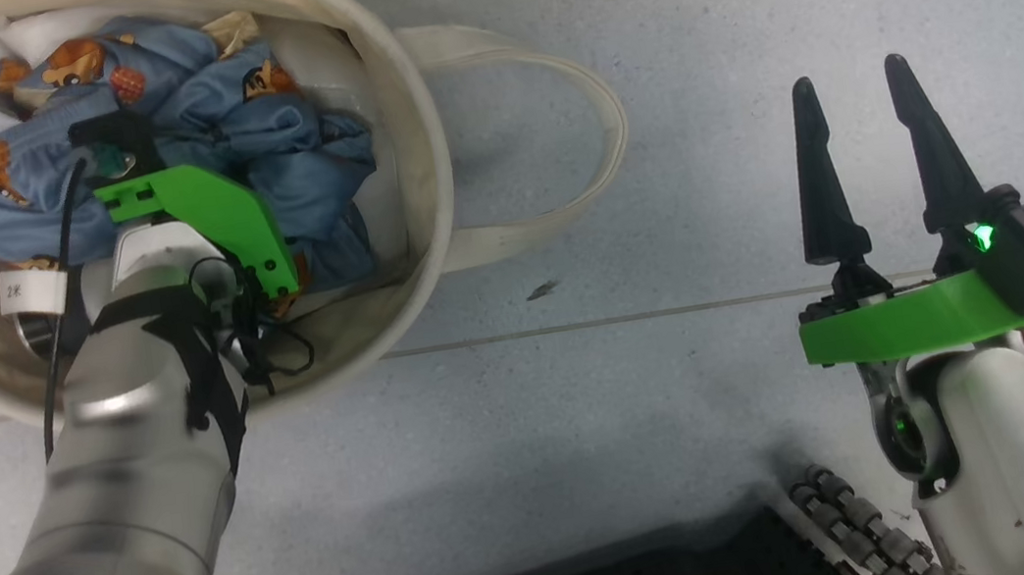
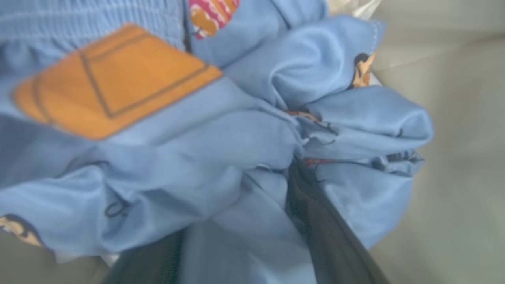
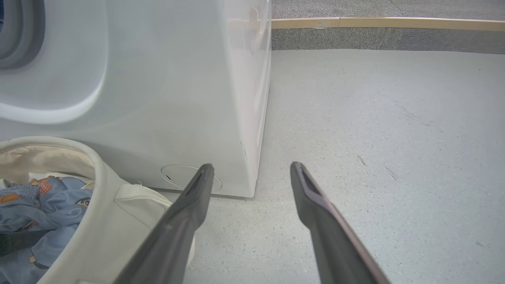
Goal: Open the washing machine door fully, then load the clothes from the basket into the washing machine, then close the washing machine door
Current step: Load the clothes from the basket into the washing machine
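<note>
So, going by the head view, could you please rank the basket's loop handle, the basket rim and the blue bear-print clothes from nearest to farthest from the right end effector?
From the right end effector, held open over the floor:
1. The loop handle, sticking out from the basket's side, to its left.
2. The basket rim, further left.
3. The blue bear-print clothes, inside the basket, farthest left.

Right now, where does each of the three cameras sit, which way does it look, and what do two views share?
Head view: on the head, looking down at the basket on the floor; the left arm reaches into it, and the right end effector is open above the floor.
Left wrist view: inside the basket, close to the clothes, blue fabric bunched between its dark fingers.
Right wrist view: low, facing the washing machine between its own fingers.
Shared: head and right wrist views both show the basket and clothes.
</note>
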Controlling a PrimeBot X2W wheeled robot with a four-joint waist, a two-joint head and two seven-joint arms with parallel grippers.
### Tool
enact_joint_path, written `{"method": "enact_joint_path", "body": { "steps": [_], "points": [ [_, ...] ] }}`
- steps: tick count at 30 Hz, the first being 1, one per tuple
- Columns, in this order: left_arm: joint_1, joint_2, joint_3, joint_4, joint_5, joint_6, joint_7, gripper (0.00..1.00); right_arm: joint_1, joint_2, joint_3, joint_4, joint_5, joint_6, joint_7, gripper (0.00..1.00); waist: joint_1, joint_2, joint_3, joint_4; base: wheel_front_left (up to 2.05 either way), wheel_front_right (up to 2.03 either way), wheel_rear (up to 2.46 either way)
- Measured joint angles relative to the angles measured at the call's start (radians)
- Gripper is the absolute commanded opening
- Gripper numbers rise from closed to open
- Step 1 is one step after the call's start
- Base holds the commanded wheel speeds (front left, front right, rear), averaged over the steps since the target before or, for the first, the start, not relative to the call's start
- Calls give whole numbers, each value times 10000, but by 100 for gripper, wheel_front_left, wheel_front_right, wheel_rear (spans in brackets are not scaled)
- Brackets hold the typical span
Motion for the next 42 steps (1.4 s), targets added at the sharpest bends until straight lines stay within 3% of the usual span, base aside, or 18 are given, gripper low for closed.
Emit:
{"method": "enact_joint_path", "body": {
  "steps": [1, 2, 11, 17, 22, 25, 34, 42],
  "points": [
    [-2, -2, -19, 0, 29, -17, 33, 100, 0, 0, -13, -27, 0, 0, 0, 100, 0, 0, 50, -1, 0, 0, 0],
    [-1, -2, -27, 4, 40, -46, 23, 0, 0, 0, -27, -56, -2, 0, 0, 100, 0, 0, 84, 9, 0, 0, 0],
    [97, 2, -263, 23, 56, -458, -1068, 0, -152, -2, -67, -27, -2, 0, 0, 100, -1, 0, -274, 263, 0, 0, 0],
    [755, 163, -291, 23, 54, -892, -2683, 0, -184, -2, 12, 221, 75, 0, -2, 100, -2, 0, -1088, 450, 0, 0, 0],
    [1559, 328, -230, -265, -33, -1266, -3195, 0, -145, -6, 81, 451, 286, 0, -2, 100, -3, 0, -2039, 591, 0, 0, 0],
    [1990, 418, -136, -940, -35, -1279, -3200, 0, -80, -6, 88, 560, 353, 0, -4, 100, -3, 0, -2450, 649, 0, 0, 0],
    [5094, 754, 1254, -5528, 838, -1365, -3214, 0, 858, -6, 35, 886, 683, 0, -13, 100, -4, 0, -4409, 922, 0, 0, 0],
    [7733, 391, 2566, -8481, 1490, -2084, -3214, 0, 1618, -6, 38, 1057, 957, 0, -13, 100, -4, 1, -6069, 1099, 0, 0, 0]
  ]
}}
